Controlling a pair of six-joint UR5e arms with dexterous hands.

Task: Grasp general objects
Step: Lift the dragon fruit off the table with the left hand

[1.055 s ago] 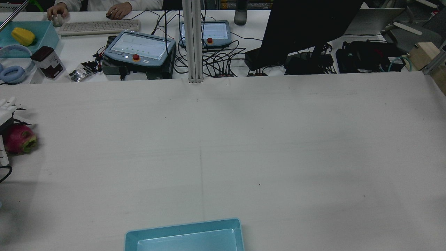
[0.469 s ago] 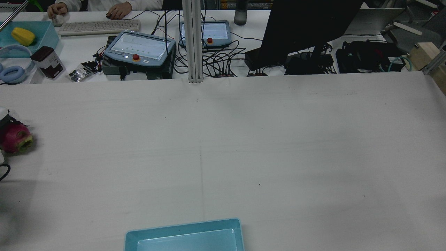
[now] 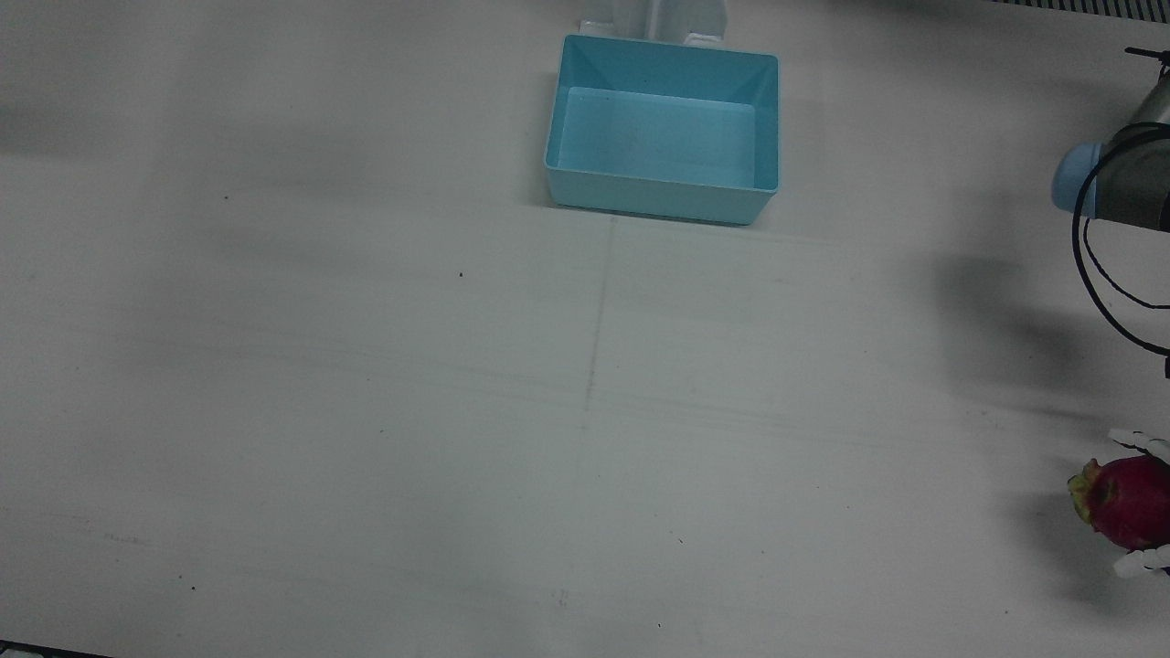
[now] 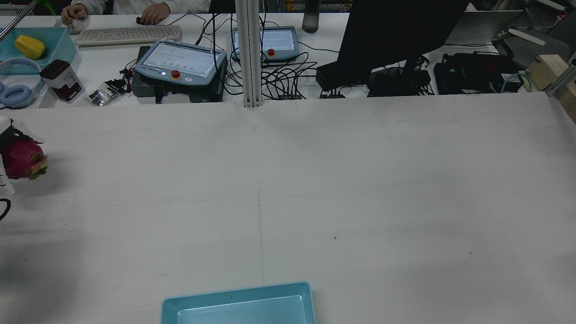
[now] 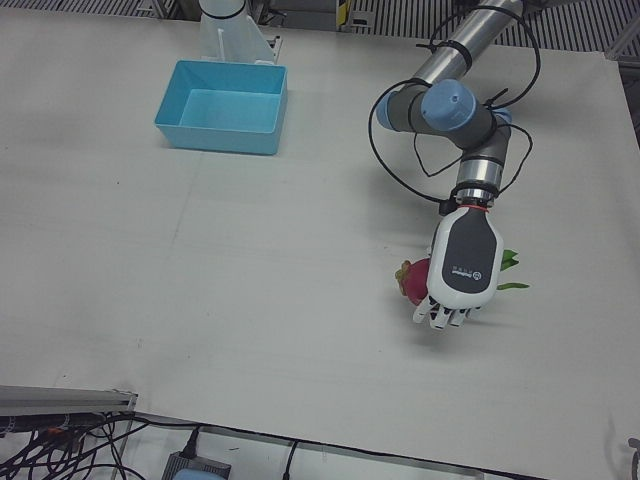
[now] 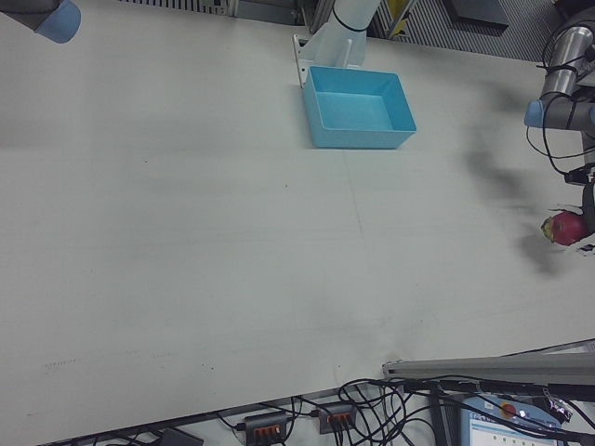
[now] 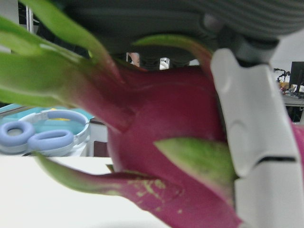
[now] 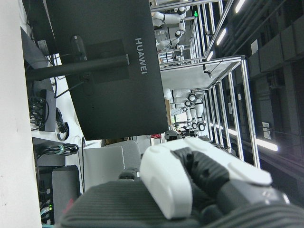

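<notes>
We are seeing the open light-blue rectangular plastic bin sitting on the white tabletop at its robot-side edge, midway across. The magenta, green-scaled dragon fruit is held above the table well apart from it, in the left robot hand.

White table — cluttered desk behind, dark monitor, keyboard.

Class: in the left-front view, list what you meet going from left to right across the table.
Blue bin → dragon fruit → left hand, closed around the fruit.
</notes>
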